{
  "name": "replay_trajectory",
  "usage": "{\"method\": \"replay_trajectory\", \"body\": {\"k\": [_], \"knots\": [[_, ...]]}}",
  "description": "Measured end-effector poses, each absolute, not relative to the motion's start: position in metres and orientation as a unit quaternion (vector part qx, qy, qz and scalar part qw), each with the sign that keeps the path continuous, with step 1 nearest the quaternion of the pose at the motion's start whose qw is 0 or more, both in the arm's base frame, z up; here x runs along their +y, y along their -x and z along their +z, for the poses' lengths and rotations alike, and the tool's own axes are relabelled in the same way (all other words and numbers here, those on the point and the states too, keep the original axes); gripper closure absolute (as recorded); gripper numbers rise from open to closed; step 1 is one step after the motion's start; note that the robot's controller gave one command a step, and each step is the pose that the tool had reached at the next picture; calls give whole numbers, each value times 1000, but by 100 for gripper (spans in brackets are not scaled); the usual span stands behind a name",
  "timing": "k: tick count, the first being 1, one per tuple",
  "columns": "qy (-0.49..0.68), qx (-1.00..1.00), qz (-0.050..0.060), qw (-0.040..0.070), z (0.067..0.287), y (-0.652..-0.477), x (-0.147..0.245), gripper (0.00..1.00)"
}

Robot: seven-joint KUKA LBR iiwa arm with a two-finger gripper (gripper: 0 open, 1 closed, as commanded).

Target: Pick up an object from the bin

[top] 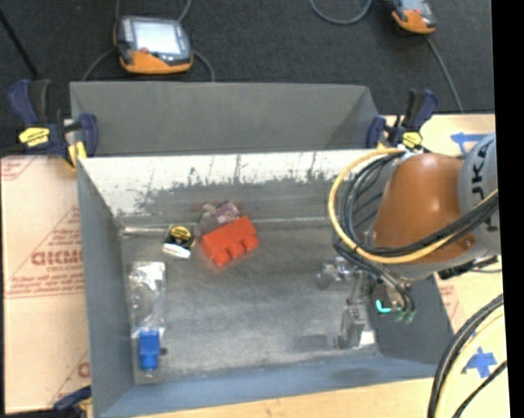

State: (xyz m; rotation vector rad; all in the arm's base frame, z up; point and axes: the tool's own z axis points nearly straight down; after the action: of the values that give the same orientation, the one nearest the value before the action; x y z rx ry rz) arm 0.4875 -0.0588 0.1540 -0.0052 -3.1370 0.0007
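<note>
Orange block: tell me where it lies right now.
Camera view: the orange block lies near the bin's back wall, left of centre, beside a small yellow-black thing, well left of the end effector.

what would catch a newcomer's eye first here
The orange-red block stands out, lying left of centre on the floor of the grey bin. On the right, the arm's gripper hangs low over bare floor. A clear bag with a blue piece lies at the bin's lower left.
</note>
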Motion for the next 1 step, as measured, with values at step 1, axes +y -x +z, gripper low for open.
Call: {"method": "replay_trajectory", "body": {"k": [1], "knots": [[-45, -999, 1, -9, 71, -478, -75, 0]]}}
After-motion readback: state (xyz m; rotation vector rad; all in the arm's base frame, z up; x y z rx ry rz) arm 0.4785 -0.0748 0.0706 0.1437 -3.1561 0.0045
